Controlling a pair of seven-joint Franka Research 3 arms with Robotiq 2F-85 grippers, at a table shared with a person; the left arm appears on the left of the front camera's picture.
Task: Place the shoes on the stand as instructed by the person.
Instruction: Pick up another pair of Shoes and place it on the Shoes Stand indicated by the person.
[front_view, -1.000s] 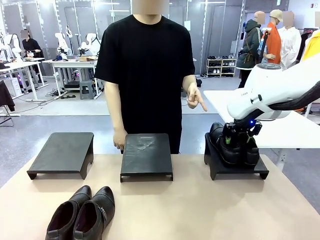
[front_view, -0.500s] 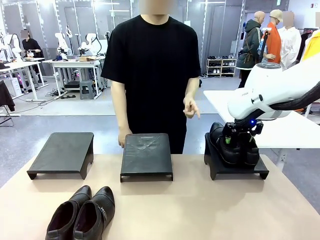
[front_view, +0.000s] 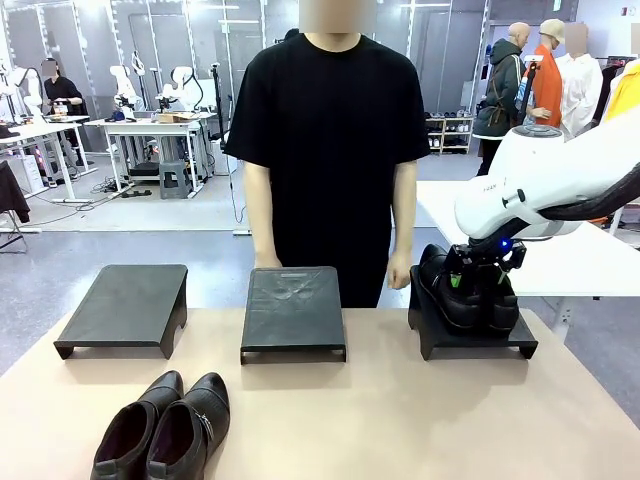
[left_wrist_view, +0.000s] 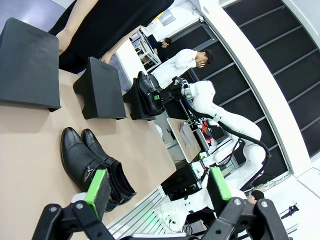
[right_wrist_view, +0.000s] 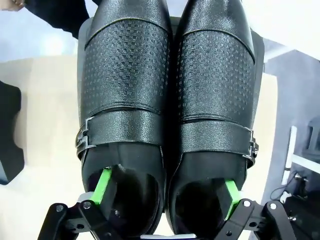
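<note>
Front view: the person (front_view: 335, 150) has dropped the pointing hand (front_view: 400, 272), which now hangs beside the right stand (front_view: 475, 342), so the instruction looks finished. One pair of shoes (front_view: 455, 298) sits on that stand with the right tool (front_view: 478, 282) at it. The other pair (front_view: 165, 425) waits on the desk (front_view: 400, 420).

Left wrist view: the left tool (left_wrist_view: 157, 186) hangs spread and empty above the desk pair.

Right wrist view: the right tool's fingers are spread, one inside each shoe, pinching nothing. This pair seems delivered, and pulling out likely comes next.

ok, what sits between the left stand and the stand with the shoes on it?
A third black stand, between the left stand and the right stand under the shoes, with gaps either side. Front view.
</note>
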